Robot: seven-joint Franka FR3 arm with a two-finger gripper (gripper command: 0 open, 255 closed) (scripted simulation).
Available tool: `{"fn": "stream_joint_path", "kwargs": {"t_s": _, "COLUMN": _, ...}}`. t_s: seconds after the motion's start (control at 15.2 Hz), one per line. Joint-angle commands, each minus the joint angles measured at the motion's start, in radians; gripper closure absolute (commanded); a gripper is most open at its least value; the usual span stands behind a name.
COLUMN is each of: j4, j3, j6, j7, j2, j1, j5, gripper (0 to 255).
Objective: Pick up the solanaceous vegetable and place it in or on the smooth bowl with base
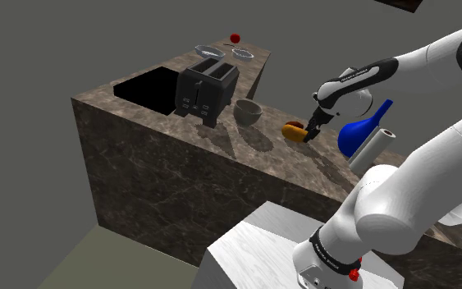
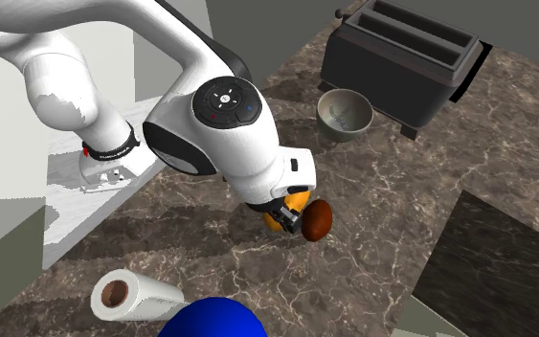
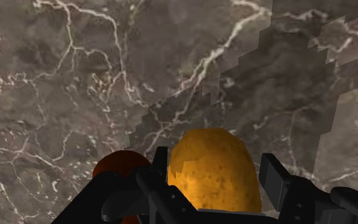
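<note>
An orange-yellow, potato-like vegetable (image 3: 212, 175) lies low over the dark marble counter (image 1: 180, 156), and my black gripper (image 3: 215, 172) is open around it, one finger on each side. It also shows under the hand in the shoulder view (image 1: 293, 130) and in the second exterior view (image 2: 296, 203). A dark red-brown round thing (image 2: 317, 219) (image 3: 117, 167) sits right beside it, outside the fingers. The smooth grey bowl (image 1: 248, 112) (image 2: 344, 113) stands upright on the counter between the gripper (image 1: 309, 134) and the toaster. I cannot tell whether the vegetable touches the counter.
A black toaster (image 1: 207, 89) (image 2: 406, 53) stands just behind the bowl, beside a dark sink recess (image 1: 148, 89). A blue vase (image 1: 360, 131) and a paper towel roll (image 2: 128, 295) lie near the arm. Two glass dishes (image 1: 209, 52) and a red ball (image 1: 235, 38) sit at the far end.
</note>
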Motion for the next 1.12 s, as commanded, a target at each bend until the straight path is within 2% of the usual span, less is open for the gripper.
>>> {"fn": "stream_joint_path", "kwargs": {"t_s": 0.0, "j4": -0.001, "j3": 0.001, "j6": 0.0, "j7": 0.001, "j2": -0.001, "j1": 0.0, "j5": -0.001, "gripper": 255}}
{"fn": "stream_joint_path", "kwargs": {"t_s": 0.46, "j4": 0.039, "j3": 0.077, "j6": -0.115, "j7": 0.076, "j2": -0.098, "j1": -0.063, "j5": -0.096, "gripper": 255}}
{"fn": "stream_joint_path", "kwargs": {"t_s": 1.06, "j4": 0.104, "j3": 0.152, "j6": -0.257, "j7": 0.121, "j2": -0.186, "j1": -0.107, "j5": -0.144, "gripper": 255}}
